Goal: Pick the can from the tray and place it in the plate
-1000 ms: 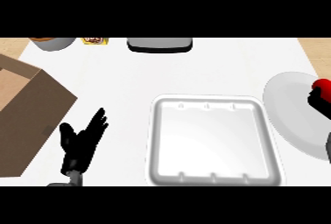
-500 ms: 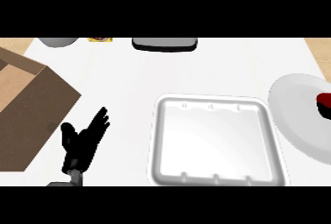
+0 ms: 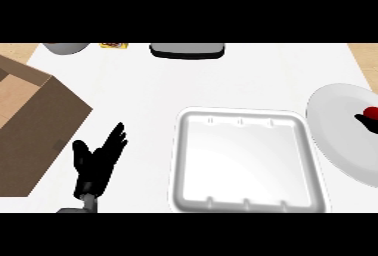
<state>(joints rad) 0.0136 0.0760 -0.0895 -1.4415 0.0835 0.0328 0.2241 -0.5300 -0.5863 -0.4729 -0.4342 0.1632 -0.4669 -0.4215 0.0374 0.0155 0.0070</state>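
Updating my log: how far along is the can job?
Done: the tray is empty, so the can is out. In hand: the red can shows over the plate at the view's right edge, the right hand beside it. Left: confirm it is set down and released. The left hand rests open, lower left.

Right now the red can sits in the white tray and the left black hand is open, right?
No: the head view shows the white rectangular tray holding nothing; the red can is at the round white plate, right edge. The black left hand is open.
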